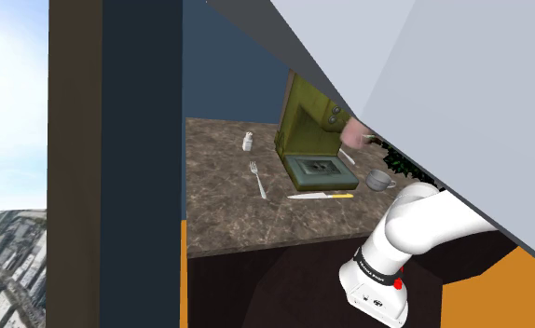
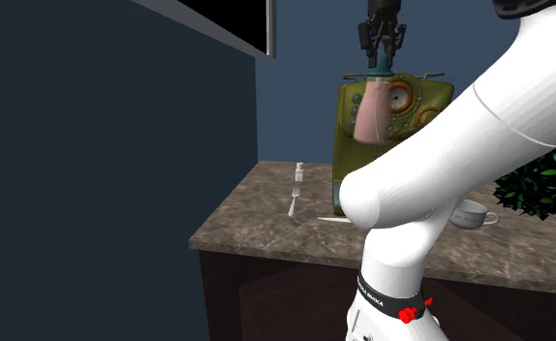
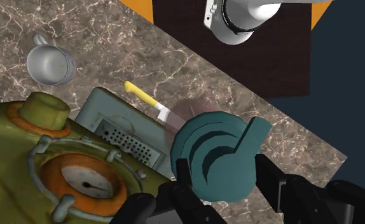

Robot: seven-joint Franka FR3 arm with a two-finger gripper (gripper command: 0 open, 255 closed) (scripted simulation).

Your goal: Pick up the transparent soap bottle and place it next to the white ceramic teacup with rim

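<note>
one soap bottle (image 2: 371, 114) — aloft in tool (image 2: 381, 56)

A: What sits along the bench's (image 1: 228, 219) back edge?
B: The small shaker (image 1: 248, 142) toward the shoulder view's left, the machine (image 1: 312, 140) to its right, the plant (image 1: 401, 166) at the right end.
A: And nearer the front?
B: The fork (image 1: 258, 179) lies before the shaker; the knife (image 1: 322, 196) lies before the machine, the teacup (image 1: 378, 180) just beside its handle, near the plant.
A: The soap bottle (image 2: 371, 111)?
B: Off the bench, hanging in the gripper (image 2: 380, 60) above the machine.
</note>
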